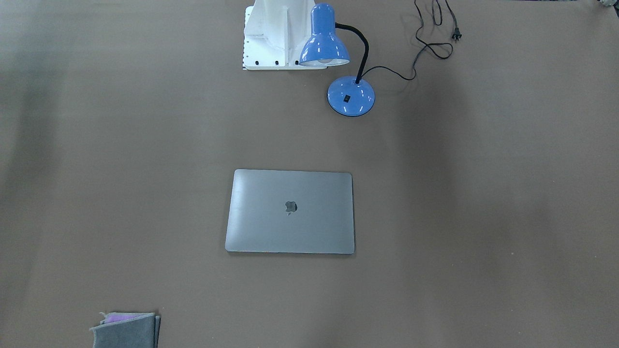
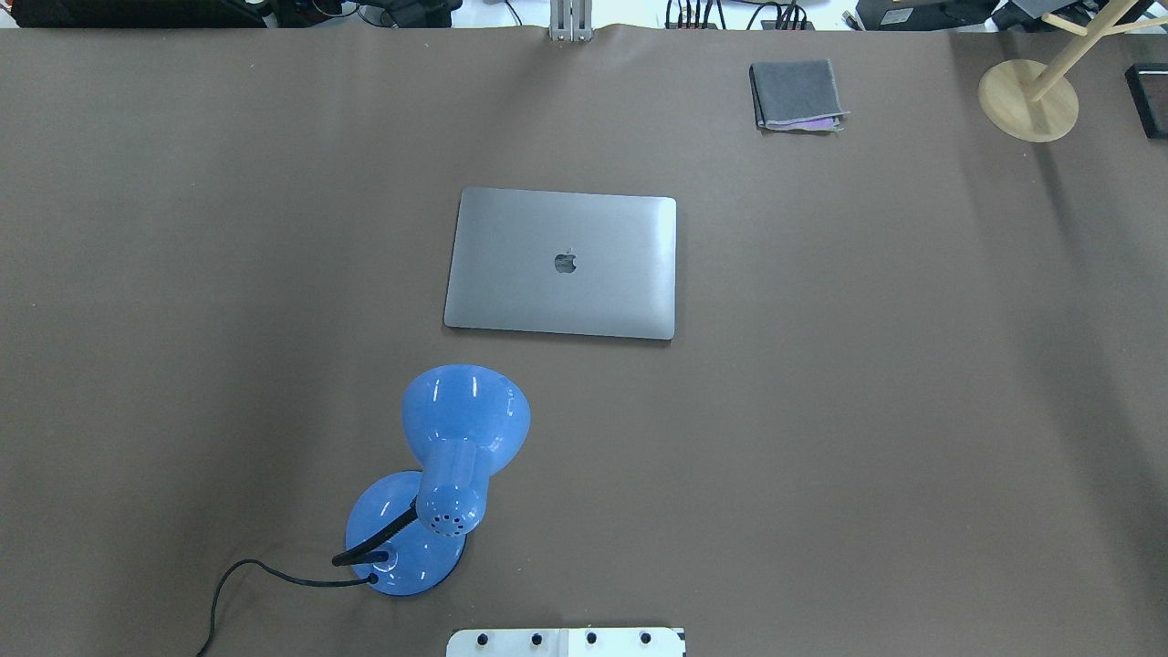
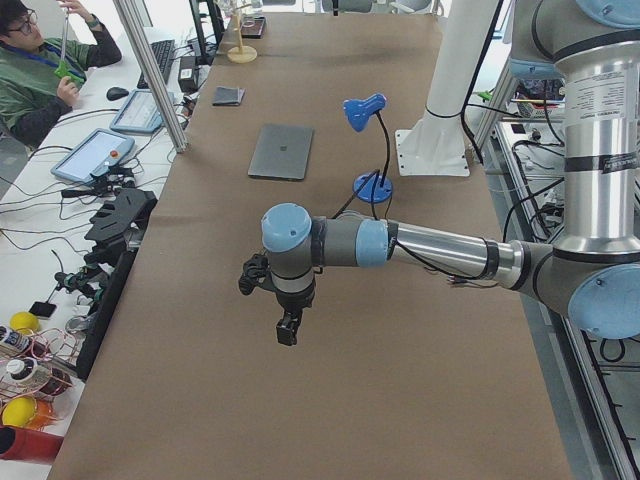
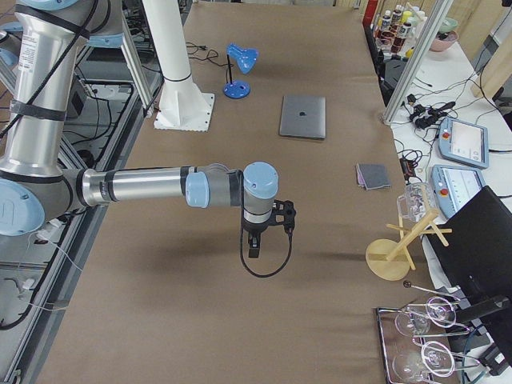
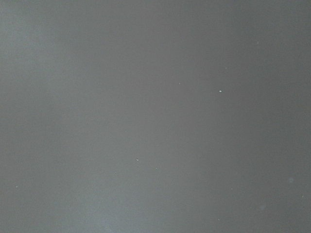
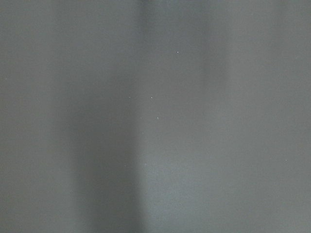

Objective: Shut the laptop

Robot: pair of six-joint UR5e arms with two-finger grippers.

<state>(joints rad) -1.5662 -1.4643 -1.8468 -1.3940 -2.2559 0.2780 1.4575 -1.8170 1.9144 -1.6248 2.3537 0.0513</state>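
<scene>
Front-facing view: the laptop lies flat and shut, mid-tabletop, with the blue lamp beyond it. The overhead view agrees, so closing looks done. Side views: left fingers and right fingers hang well apart from it. I cannot tell whether they are spread.

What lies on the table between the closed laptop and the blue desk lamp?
Nothing: in the overhead view, only bare brown table separates the laptop from the desk lamp.
</scene>
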